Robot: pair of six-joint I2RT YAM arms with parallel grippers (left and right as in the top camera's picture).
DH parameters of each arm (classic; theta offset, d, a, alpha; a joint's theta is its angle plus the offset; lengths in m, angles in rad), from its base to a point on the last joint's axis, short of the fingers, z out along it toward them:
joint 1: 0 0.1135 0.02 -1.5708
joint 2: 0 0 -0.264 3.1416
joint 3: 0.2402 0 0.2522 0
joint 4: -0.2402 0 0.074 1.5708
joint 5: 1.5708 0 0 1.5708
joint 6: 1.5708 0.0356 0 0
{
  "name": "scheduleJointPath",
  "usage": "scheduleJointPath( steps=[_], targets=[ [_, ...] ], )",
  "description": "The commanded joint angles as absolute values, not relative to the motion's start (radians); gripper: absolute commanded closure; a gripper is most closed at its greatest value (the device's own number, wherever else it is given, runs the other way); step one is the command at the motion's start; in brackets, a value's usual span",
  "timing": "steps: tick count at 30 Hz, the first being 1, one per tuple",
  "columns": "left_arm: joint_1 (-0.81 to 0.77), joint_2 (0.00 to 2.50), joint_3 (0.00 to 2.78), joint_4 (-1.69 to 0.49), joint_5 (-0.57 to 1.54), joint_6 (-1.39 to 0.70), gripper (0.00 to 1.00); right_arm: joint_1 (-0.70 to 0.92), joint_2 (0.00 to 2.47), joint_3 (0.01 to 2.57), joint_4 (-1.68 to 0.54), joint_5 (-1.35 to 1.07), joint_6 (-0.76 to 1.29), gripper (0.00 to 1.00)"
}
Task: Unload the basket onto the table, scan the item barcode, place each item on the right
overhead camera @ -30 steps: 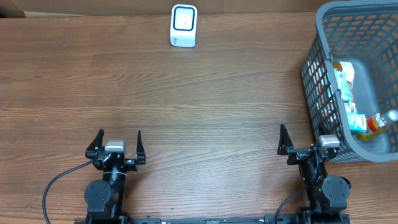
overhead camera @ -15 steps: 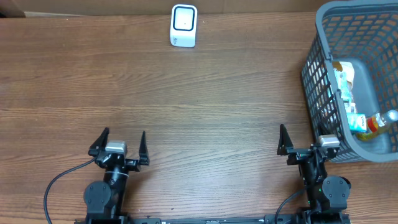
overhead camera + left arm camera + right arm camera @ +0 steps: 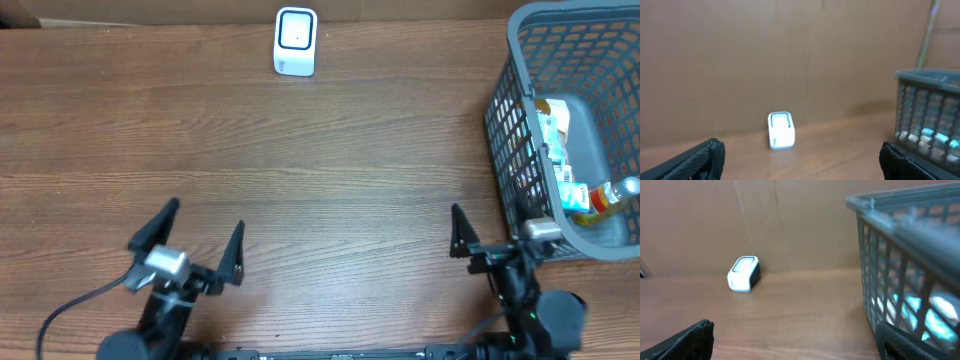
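Near the front edge of the desk [image 3: 350, 150], the left claw [image 3: 205, 216] has swung right and tilted, the right claw [image 3: 498, 228] barely shifted; both gape wide, empty (the reach is only starting). The items [image 3: 558, 160] sit untouched in the basket [image 3: 520, 28] at right, well apart from the far scanner [image 3: 295, 40].

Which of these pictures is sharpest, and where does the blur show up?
Overhead: the sharpest, evenly lit, with the table's wood grain crisp; only the grippers look slightly smeared. Left wrist: soft all over, with the white scanner and the basket both hazy. Right wrist: the near basket mesh is the most blurred, the scanner somewhat clearer.
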State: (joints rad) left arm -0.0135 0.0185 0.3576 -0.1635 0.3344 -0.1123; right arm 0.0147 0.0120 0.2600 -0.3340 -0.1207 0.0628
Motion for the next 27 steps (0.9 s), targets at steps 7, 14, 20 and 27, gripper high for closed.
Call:
scheduleJointPath(
  steps=[7, 14, 20, 27],
  targets=[
    [-0.014, 0.268, 0.736, -0.350, 0.361, -0.135, 0.01, 0.013, 0.107, 0.633, -0.480, -0.202, 0.136, 0.00],
    [-0.014, 0.543, 1.021, -0.601, 0.412, -0.051, 0.00, 0.013, 0.392, 0.952, -0.651, -0.299, 0.130, 0.00],
    [-0.014, 0.767, 1.214, -0.852, 0.408, 0.031, 0.00, 0.011, 0.809, 1.447, -1.063, -0.306, 0.022, 0.00],
    [-0.014, 0.941, 1.228, -0.966, 0.407, 0.031, 0.00, 0.011, 1.211, 1.995, -1.454, -0.235, 0.020, 0.00]
  ],
)
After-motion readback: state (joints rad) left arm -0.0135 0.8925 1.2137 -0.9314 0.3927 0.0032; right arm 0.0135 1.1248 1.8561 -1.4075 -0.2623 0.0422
